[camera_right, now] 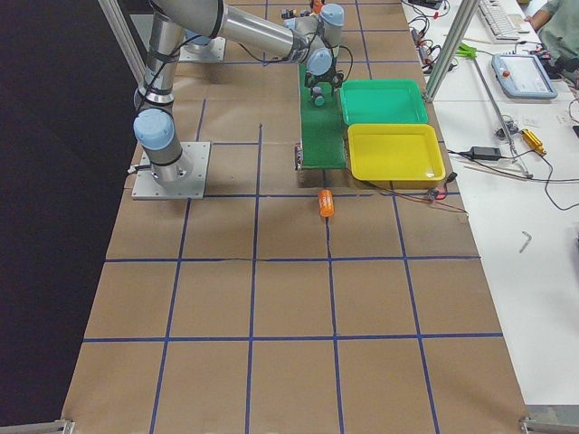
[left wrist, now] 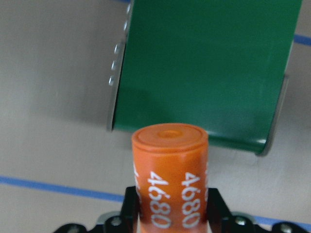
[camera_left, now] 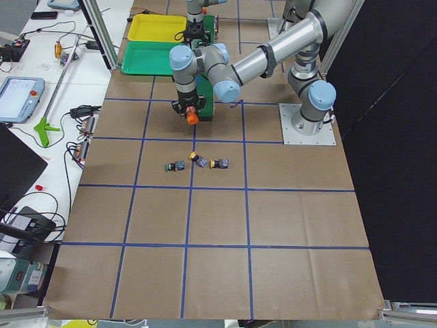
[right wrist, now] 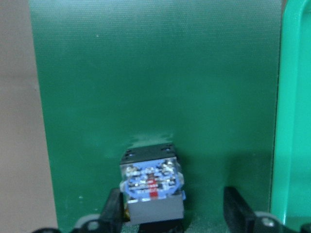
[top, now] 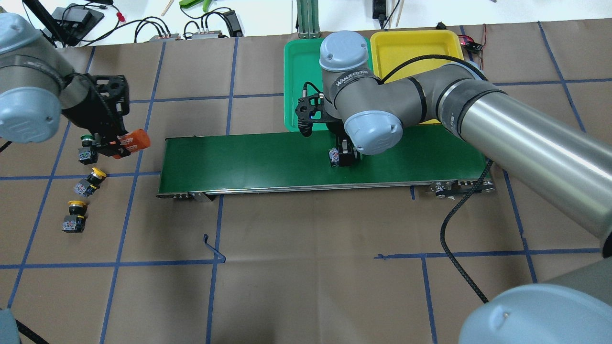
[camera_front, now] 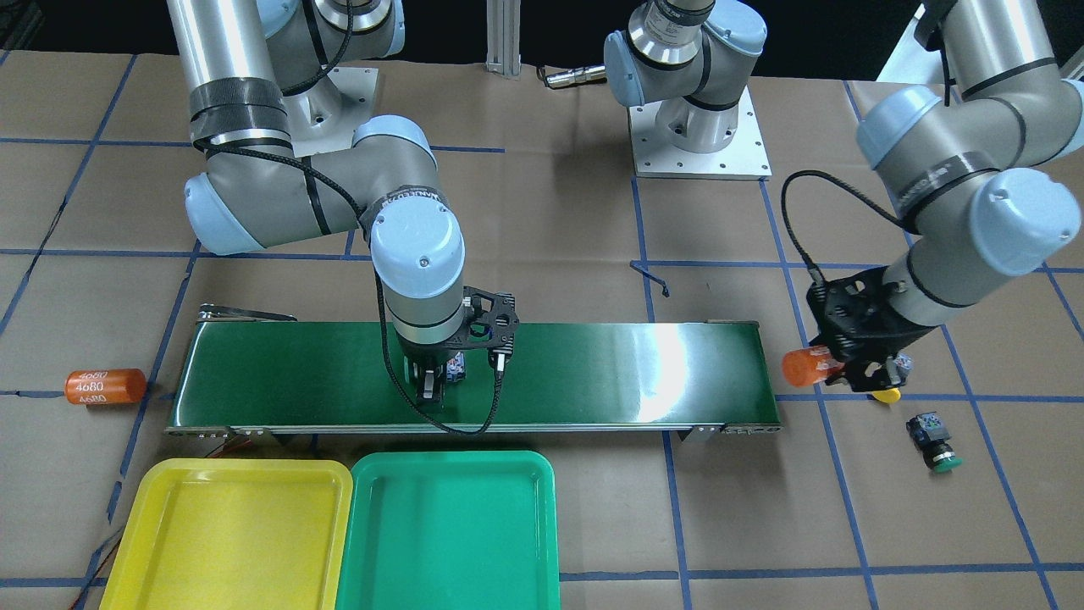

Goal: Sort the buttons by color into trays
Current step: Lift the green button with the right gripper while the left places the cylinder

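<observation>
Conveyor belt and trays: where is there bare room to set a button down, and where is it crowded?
Both the yellow tray and green tray are bare. The conveyor belt is free either side of the right gripper, out to both ends. Crowded: the belt's middle under its jaws, and the table by the left gripper, with three buttons.

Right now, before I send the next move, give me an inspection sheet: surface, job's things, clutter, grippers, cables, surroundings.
Surface: brown paper table, blue tape grid.
Job's things: yellow plastic tray and green plastic tray, both empty; one push-button switch on dark-green conveyor belt, cap hidden; one green-capped button and two yellow-capped buttons on table.
Clutter: orange cylinder marked 4680 lying beyond belt's end.
Grippers: left gripper, jaws shut on second orange cylinder; right gripper, jaws open astride belt button.
Cables: black wrist cable loops over belt.
Surroundings: benches with electronics.
</observation>
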